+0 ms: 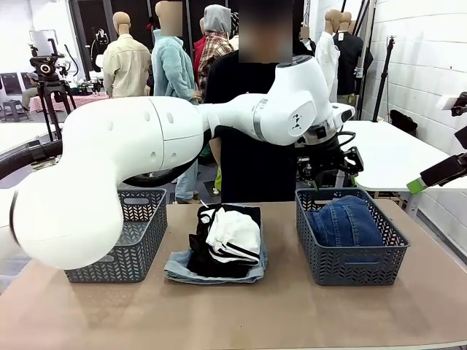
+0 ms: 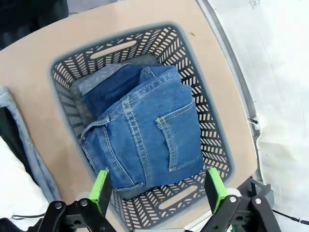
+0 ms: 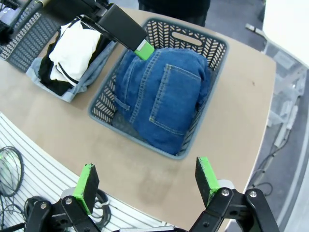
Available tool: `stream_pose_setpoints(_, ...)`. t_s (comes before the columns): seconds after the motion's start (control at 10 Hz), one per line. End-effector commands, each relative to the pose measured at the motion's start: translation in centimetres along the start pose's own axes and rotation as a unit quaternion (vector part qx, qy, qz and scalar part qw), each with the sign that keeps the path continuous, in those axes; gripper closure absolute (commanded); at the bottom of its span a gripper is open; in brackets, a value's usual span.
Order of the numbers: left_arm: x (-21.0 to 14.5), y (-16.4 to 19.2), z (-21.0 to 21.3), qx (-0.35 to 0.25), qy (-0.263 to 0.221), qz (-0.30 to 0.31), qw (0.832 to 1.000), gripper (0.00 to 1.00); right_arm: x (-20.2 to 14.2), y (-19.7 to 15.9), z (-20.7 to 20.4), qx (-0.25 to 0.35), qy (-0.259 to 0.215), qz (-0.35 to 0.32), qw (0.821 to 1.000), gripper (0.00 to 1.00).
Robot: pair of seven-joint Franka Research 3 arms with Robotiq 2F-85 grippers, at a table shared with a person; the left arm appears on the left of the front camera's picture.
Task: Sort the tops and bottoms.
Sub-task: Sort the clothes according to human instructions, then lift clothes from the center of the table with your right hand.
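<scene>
On the table [image 2: 29, 72], dark blue denim [image 2: 149, 130] is laid in a basket [image 2: 205, 121] beneath the wide-spread, empty left gripper [image 2: 158, 186].

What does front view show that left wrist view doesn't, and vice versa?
Front: the second grey basket on the table's left, the person behind it, the whole pile topped by the white striped top. Left wrist: the open green fingers of the left gripper and the dark blue jeans' back pocket. Both: those jeans lying in the right-hand basket.

Jeans [image 2: 159, 135]: coarse, stitched blue denim. Basket [image 2: 213, 145]: matt grey perforated plastic. Table [image 2: 29, 65]: smooth, matt brown board.
</scene>
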State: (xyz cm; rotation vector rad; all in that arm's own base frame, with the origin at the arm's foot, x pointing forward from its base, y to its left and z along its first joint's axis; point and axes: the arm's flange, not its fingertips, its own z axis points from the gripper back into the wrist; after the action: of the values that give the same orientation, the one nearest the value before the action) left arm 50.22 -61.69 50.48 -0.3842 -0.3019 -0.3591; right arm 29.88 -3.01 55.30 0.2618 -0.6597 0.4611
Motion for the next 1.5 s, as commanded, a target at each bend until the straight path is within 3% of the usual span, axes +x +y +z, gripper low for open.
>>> stream_pose_setpoints(0.0,0.04,-0.08,-0.43,-0.004,-0.006,-0.004,1.000,0.00,-0.13,-0.08,-0.05,0.001,0.004,0.001,1.000,0.00)
stream_pose_setpoints(1.4,0.04,-0.08,-0.43,-0.004,-0.006,-0.004,1.000,0.00,-0.13,-0.08,-0.05,0.001,0.004,0.001,1.000,0.00)
